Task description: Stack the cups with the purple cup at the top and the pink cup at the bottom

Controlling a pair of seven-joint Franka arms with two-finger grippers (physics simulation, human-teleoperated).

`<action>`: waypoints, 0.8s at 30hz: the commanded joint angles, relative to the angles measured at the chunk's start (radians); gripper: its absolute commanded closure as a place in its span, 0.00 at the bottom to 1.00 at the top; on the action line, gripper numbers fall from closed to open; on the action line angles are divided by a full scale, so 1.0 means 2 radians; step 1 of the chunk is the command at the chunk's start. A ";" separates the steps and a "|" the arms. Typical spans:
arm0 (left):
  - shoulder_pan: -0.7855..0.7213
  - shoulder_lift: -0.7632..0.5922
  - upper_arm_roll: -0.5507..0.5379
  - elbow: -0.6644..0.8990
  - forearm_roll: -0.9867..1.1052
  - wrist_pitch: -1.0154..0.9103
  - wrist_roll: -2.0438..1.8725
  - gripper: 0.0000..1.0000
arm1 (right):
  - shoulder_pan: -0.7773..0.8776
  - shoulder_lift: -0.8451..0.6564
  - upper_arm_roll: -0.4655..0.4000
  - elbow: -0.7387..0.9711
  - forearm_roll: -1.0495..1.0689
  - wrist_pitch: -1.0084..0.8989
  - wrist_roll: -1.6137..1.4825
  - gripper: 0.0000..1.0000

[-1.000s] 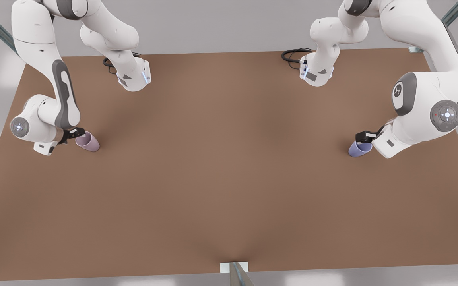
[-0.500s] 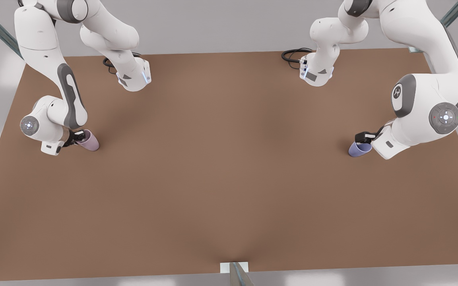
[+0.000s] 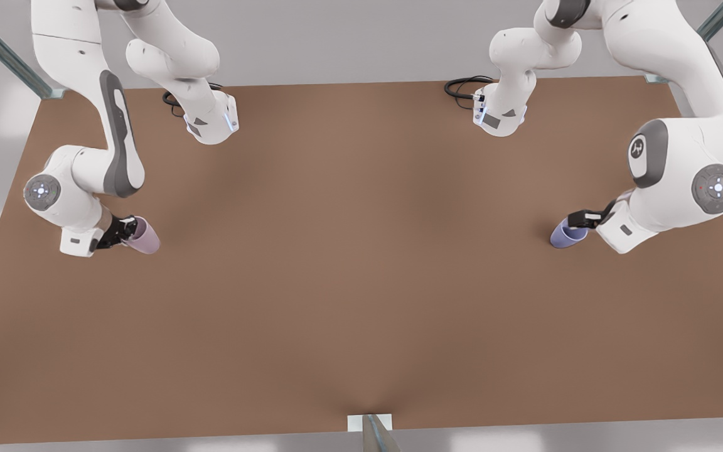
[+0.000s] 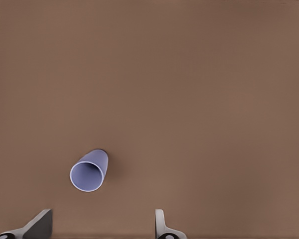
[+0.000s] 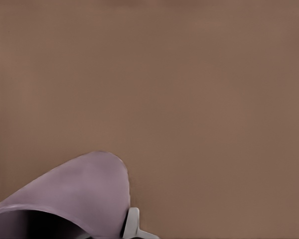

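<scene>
Pink cup [image 3: 144,236] pinched by right gripper [image 3: 124,231]; left gripper [image 4: 100,224] spread above purple cup [image 4: 88,171].

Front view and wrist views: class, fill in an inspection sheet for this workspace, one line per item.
Surface: brown table, bare between the cups.
Job's things: pink cup at the front view's left; purple cup at its right, upright; far apart, not stacked.
Clutter: nothing seen.
Grippers: right gripper shut on the pink cup's rim; left gripper open, over the purple cup.
Cables: black cable looped at each arm base.
Surroundings: grey floor, metal frame struts.
</scene>
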 commanded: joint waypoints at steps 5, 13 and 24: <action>-0.001 0.010 0.013 0.000 -0.006 0.003 0.016 0.00 | 0.148 0.063 0.055 0.162 0.077 -0.178 0.462 0.79; -0.002 0.002 0.079 -0.106 -0.014 0.103 0.110 0.00 | 0.280 0.304 0.106 0.506 0.150 -0.205 0.792 0.79; -0.002 -0.005 0.124 -0.259 -0.031 0.278 0.185 0.00 | 0.398 0.465 0.058 0.640 0.129 -0.147 0.901 0.79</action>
